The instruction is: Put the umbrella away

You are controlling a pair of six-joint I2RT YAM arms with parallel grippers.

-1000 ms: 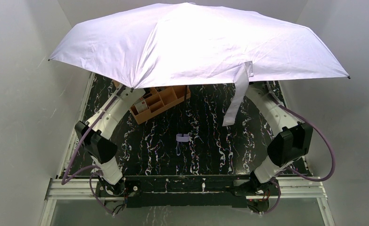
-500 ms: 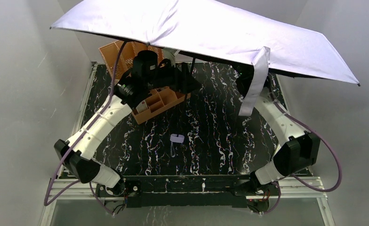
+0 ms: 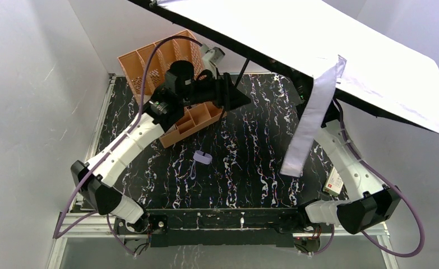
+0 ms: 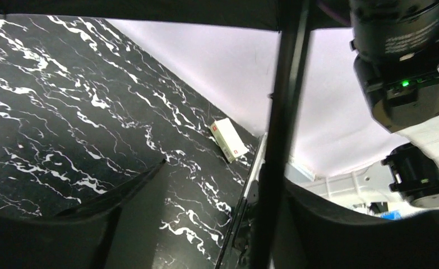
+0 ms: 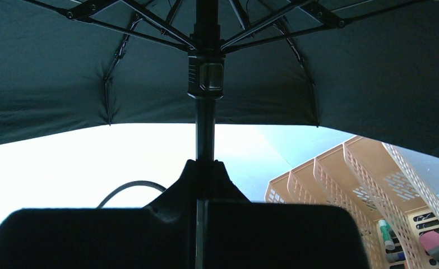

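The umbrella (image 3: pixel 318 39) is open, its pale lavender canopy tilted up toward the back right, and its long strap (image 3: pixel 312 123) hangs down. In the right wrist view I see the dark underside with ribs, the runner (image 5: pixel 206 75) and the thin shaft (image 5: pixel 206 137). My right gripper (image 5: pixel 206 168) is shut on that shaft; in the top view the canopy hides it. My left gripper (image 3: pixel 239 101) is open, and the shaft (image 4: pixel 278 112) runs between its fingers (image 4: pixel 110 202), close to the right one.
A peach file organiser (image 3: pixel 166 61) stands at the back left, close behind my left wrist. A small lavender loop (image 3: pixel 202 158) lies mid-table. A white box with a red mark (image 3: pixel 334 180) lies by the right edge. Grey walls stand on both sides.
The canopy has swung up and to the right. My left arm rose to the shaft and its gripper opened. My right gripper closed on the shaft and its arm shifted right.
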